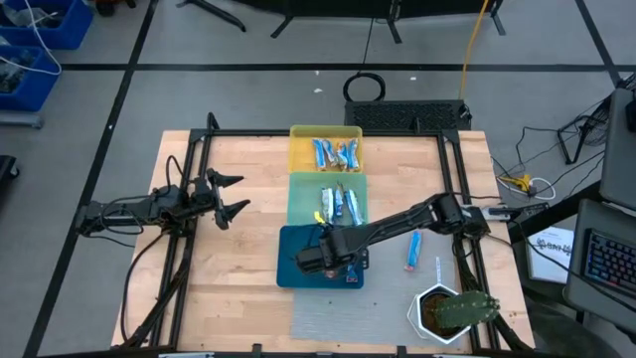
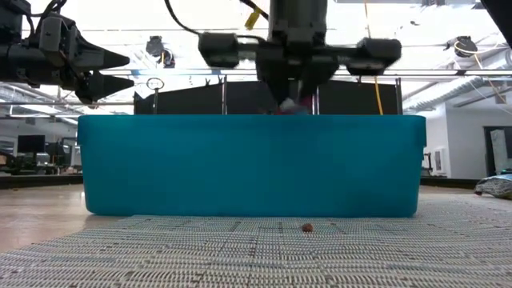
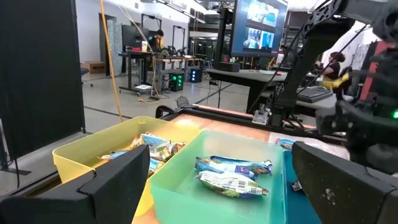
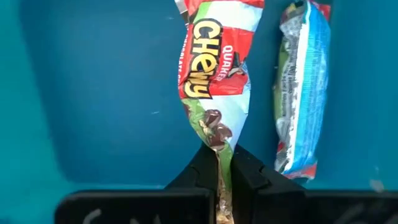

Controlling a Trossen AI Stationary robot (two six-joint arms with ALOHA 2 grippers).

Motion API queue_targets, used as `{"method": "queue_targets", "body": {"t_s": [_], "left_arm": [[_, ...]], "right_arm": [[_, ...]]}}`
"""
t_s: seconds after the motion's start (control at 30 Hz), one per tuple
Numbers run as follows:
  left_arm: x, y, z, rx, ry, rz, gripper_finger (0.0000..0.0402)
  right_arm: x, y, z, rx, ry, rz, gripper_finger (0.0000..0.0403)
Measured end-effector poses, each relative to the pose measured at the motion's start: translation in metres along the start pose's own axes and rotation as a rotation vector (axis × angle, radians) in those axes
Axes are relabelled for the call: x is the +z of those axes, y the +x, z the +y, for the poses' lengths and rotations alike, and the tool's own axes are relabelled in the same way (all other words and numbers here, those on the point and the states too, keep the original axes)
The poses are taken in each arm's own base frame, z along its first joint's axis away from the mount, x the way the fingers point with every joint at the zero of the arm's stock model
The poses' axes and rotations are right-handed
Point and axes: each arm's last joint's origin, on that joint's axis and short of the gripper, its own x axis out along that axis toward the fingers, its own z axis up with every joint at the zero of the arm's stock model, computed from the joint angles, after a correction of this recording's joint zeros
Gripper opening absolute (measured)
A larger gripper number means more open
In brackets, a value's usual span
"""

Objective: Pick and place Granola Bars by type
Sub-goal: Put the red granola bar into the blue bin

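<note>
While my right gripper [image 4: 224,163] hangs over the blue tray [image 1: 298,249], its fingers are pinched tight on the end of a red Chewy bar [image 4: 214,68], which dangles above the tray floor. A second bar with a blue-edged wrapper [image 4: 298,87] lies flat in the same tray, just beside the held one and not touching it. From the low view I see the right arm coming down behind the tray's near wall (the bar itself shows only as a speck of red at the rim). The green tray [image 1: 301,194] next along holds a few bars [image 3: 233,174], and the yellow tray [image 1: 298,139] beyond it holds several more [image 1: 335,152]. One bar remains loose on the worktop [image 1: 234,278]: a blue one [image 1: 412,251], to the right of the trays. My left gripper [image 1: 231,196] waits well to the left of the trays, fingers spread wide and holding nothing.
</note>
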Motion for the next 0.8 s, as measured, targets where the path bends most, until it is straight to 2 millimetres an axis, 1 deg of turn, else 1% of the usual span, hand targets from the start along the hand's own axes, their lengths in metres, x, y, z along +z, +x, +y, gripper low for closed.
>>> {"method": "queue_targets", "body": {"t_s": [0.2,0.37,0.47,0.63,0.7,0.8], "left_arm": [[0.0,0.0,0.0,0.0,0.0,0.0,0.0392],[0.0,0.0,0.0,0.0,0.0,0.0,0.0392],[0.0,0.0,0.0,0.0,0.0,0.0,0.0392],[0.0,0.0,0.0,0.0,0.0,0.0,0.0392],[0.0,0.0,0.0,0.0,0.0,0.0,0.0392],[0.0,0.0,0.0,0.0,0.0,0.0,0.0392]], "right_arm": [[-0.002,0.024,-0.006,-0.029,0.014,0.042,0.0005],[-0.003,0.041,-0.005,0.012,0.014,0.06,0.0005],[-0.003,0.047,-0.008,-0.002,0.008,0.058,0.0005],[-0.002,0.049,-0.011,-0.024,0.0,0.072,0.0005],[-0.002,0.049,-0.011,-0.024,-0.002,0.071,0.0015],[-0.002,0.049,-0.012,-0.028,-0.002,0.067,0.0042]]}}
